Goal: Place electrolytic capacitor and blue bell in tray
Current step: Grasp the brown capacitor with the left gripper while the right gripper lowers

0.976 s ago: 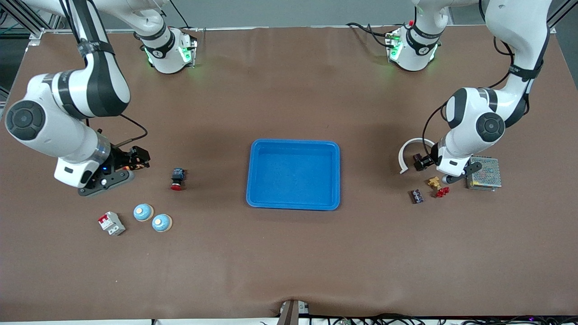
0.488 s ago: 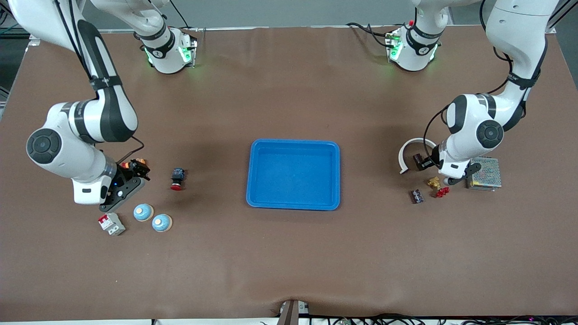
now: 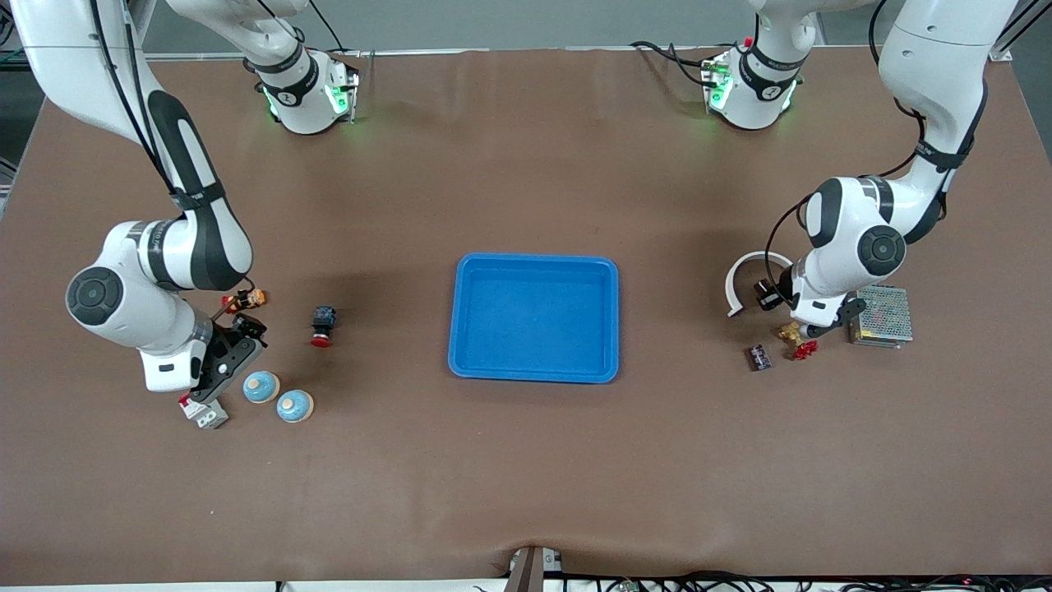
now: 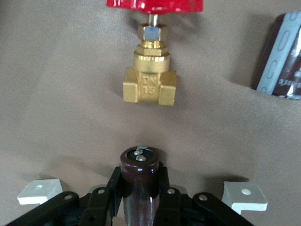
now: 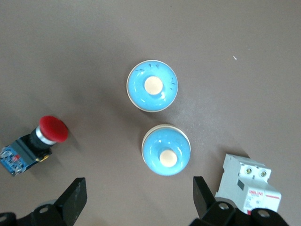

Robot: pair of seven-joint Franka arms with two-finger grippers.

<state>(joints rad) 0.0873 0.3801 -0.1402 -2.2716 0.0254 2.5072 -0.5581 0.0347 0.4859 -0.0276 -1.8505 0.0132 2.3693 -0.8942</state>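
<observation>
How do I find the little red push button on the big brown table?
Start at the big blue tray in the middle of the table. Beside it, toward the right arm's end, the red push button lies alone. Its red round cap on a dark body sets it apart from the two pale-blue bells and the white breaker nearer the camera.

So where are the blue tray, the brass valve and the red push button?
blue tray point(image 3: 534, 265): front view, its rim.
brass valve point(image 4: 149, 84): left wrist view, its body.
red push button point(image 5: 52, 129): right wrist view, its red cap.
</observation>
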